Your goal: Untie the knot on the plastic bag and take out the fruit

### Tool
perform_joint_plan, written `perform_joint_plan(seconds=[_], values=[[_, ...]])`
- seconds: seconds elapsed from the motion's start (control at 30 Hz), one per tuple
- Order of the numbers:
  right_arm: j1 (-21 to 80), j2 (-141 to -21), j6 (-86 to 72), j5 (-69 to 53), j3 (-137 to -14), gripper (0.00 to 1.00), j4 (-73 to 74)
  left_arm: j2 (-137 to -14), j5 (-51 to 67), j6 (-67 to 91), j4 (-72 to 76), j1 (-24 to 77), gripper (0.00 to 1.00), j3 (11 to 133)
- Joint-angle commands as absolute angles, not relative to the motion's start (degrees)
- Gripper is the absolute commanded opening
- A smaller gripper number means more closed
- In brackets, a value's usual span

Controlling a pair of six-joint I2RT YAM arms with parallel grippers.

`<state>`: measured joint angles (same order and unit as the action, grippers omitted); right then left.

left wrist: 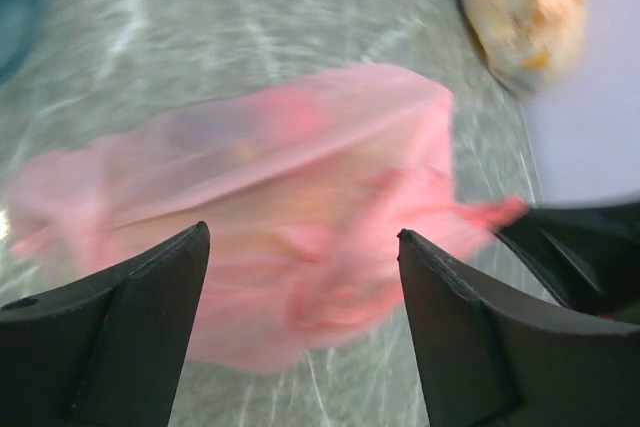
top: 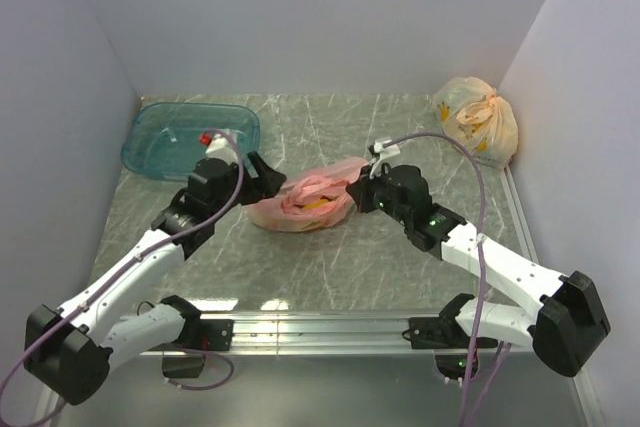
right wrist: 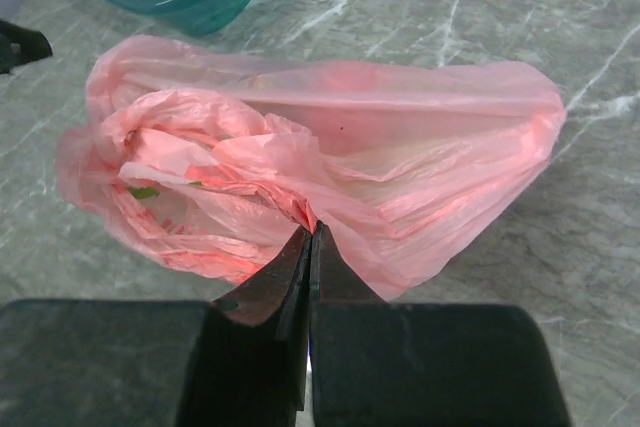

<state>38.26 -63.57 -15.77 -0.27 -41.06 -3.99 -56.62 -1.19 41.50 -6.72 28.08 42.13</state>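
Two right fingers (right wrist: 308,257) are pinching a fold of the plastic bag (right wrist: 430,137); left fingers (left wrist: 175,262) are hanging spread, the bag lying beyond their tips.

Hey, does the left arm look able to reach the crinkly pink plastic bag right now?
Probably yes: the left gripper is open with the crinkly pink plastic bag directly ahead, nothing between them. The right gripper pinches its other side.
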Motion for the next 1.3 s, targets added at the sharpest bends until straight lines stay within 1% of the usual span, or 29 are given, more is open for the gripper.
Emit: perform_joint_plan(seconds=[0.0, 0.07, 0.27, 0.4, 0.43, 0.63, 0.67, 0.73, 0.77, 0.83, 0.93, 1.0, 1.07, 1.1, 1.17, 1.23, 1.27], values=[[39.5, -62.8, -12.2, -0.6, -41.7, 0.00, -7.0, -58.4, -6.0, 33.1, -9.9, 35.2, 0.82, 49.1], [39.9, -62.8, -11.9, -0.1, -41.7, 0.00, -7.0, -61.3, -7.8, 30.4, -11.7, 38.2, 0.80, 50.8], [40.6, -61.9, -10.4, 2.2, -41.5, 0.00, -5.9, -67.9, -11.5, 25.1, -14.1, 42.6, 0.76, 55.1], [41.0, -61.4, -10.2, 3.2, -40.8, 0.00, -6.2, -71.0, -16.0, 25.0, -14.7, 43.2, 0.72, 55.3], [41.0, -61.3, -10.1, 3.3, -40.6, 0.00, -6.1, -71.4, -17.4, 25.2, -14.7, 43.2, 0.70, 55.3], [41.3, -58.5, -10.5, 5.7, -38.9, 0.00, -6.2, -74.6, -21.9, 29.1, -14.4, 43.3, 0.61, 53.7], [41.2, -57.9, -10.5, 6.0, -38.4, 0.00, -6.4, -75.8, -25.5, 31.7, -15.4, 43.2, 0.59, 53.2], [41.2, -56.4, -10.8, 6.3, -37.9, 0.00, -6.7, -77.0, -32.2, 37.7, -17.1, 43.2, 0.52, 52.4], [41.3, -55.7, -11.6, 7.6, -37.0, 0.00, -6.9, -77.3, -37.5, 39.8, -19.0, 42.6, 0.49, 51.5], [41.2, -53.4, -13.3, 9.7, -35.6, 0.00, -7.6, -77.5, -39.5, 46.3, -21.2, 41.0, 0.46, 50.9], [41.0, -49.7, -19.7, 19.7, -32.4, 0.00, -6.7, -75.1, -38.7, 51.6, -21.4, 37.3, 0.46, 48.1], [40.4, -47.0, -25.7, 25.6, -30.3, 0.00, -4.8, -72.9, -36.2, 52.7, -18.5, 35.4, 0.46, 45.1], [40.4, -45.6, -26.9, 24.8, -28.4, 0.00, -5.4, -69.3, -33.7, 52.5, -15.3, 34.7, 0.45, 41.9], [40.5, -45.5, -26.7, 21.8, -28.1, 0.00, -6.0, -68.0, -29.7, 51.8, -10.5, 34.6, 0.42, 40.9], [40.6, -46.6, -27.4, 18.9, -28.8, 0.01, -5.1, -64.5, -25.8, 50.2, -6.4, 34.6, 0.39, 38.2], [41.3, -48.0, -27.5, 16.8, -30.0, 0.08, -2.1, -61.5, -21.6, 49.6, -2.9, 34.7, 0.35, 36.8], [41.7, -48.2, -26.3, 16.4, -31.4, 0.25, -1.2, -60.7, -20.8, 49.5, -2.5, 34.7, 0.34, 36.1]])
